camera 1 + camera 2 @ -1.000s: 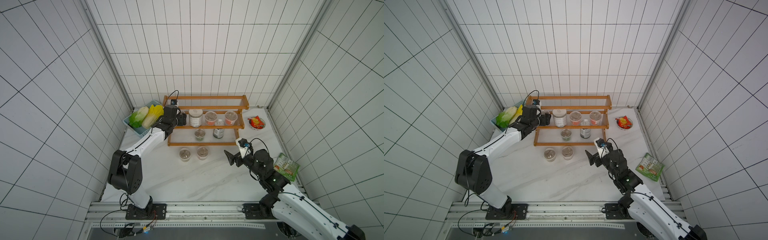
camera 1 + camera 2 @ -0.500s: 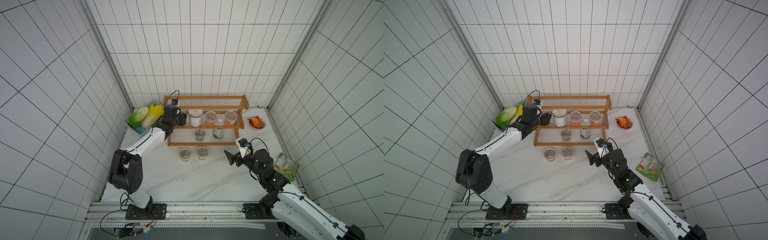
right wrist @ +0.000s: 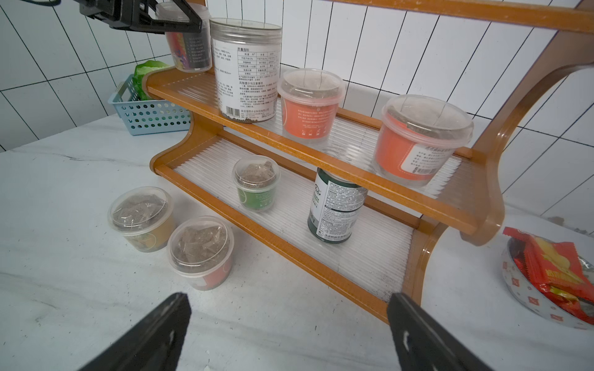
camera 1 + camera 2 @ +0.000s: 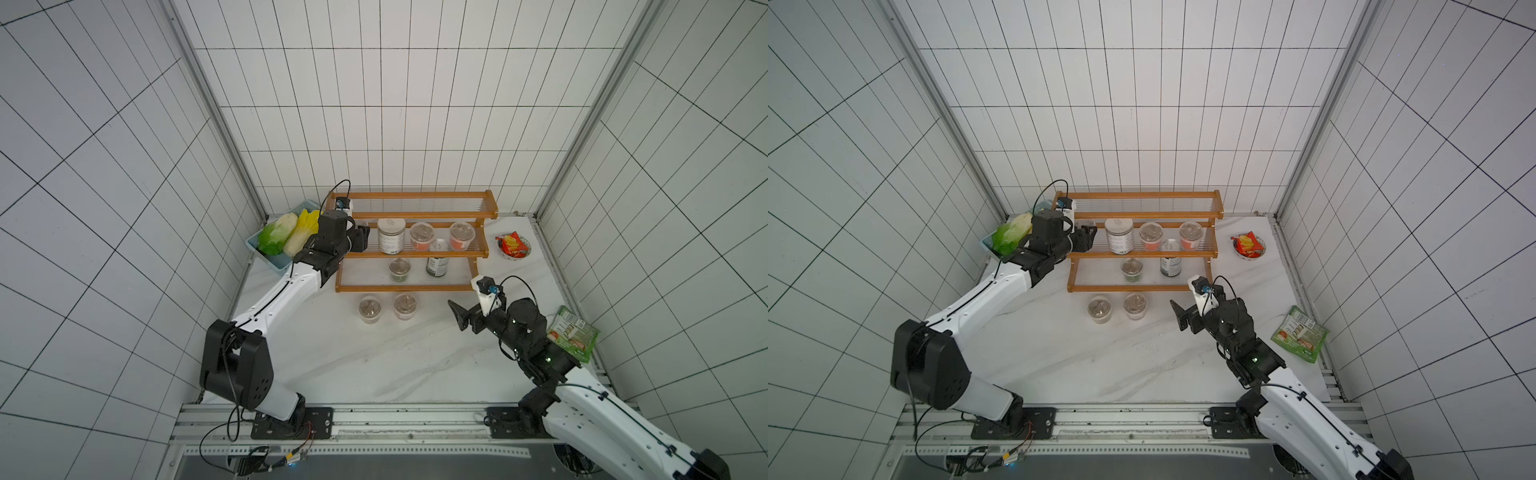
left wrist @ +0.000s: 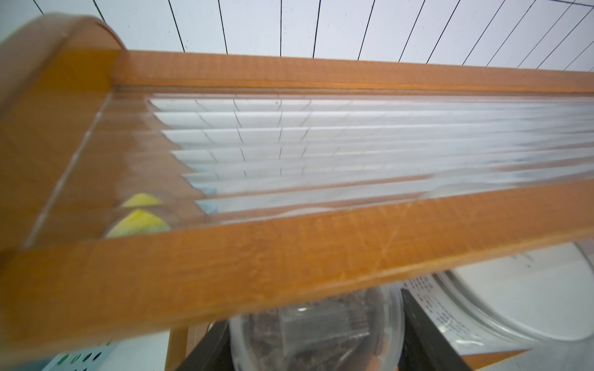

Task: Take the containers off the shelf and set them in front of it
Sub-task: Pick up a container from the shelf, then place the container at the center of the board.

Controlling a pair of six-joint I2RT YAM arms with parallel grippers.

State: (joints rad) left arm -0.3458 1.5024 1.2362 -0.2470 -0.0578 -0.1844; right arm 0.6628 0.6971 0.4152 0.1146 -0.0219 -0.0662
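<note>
Progress looks like two of eight: a small clear lidded cup with a yellow band [image 3: 141, 221] and a small clear lidded cup with a red band [image 3: 201, 253] stand on the white marbled tabletop [image 4: 353, 365], just in front of the three-tier orange-brown wooden shelf with clear slatted tiers [image 4: 409, 194]. Five containers are left standing on it. The top tier is bare. A small clear lidded cup with a dark multicoloured label [image 3: 188, 48] is held above the middle tier's left end; the tier carries, from the left, a tall clear jar with a white printed label [image 3: 246, 70] and two clear lidded cups with orange labels, one [image 3: 310, 107] near the middle and one [image 3: 421, 141] toward the right end. The lower tier holds a small clear lidded cup with a green label [image 3: 257, 183] and a dark green silver-topped jar [image 3: 336, 208]

The left gripper [image 4: 361, 239] reaches in at the middle tier's left end, and its black jaws press on either side of the dark-labelled cup, close to the lid. That cup's base is raised clear of the slats, just beside the white-labelled jar, so the lift is judged begun

The right gripper [image 4: 461, 318] hangs over the tabletop off the shelf's front right corner, jaws wide apart and empty, apart from every container; the silver-topped jar is the one nearest to it
</note>
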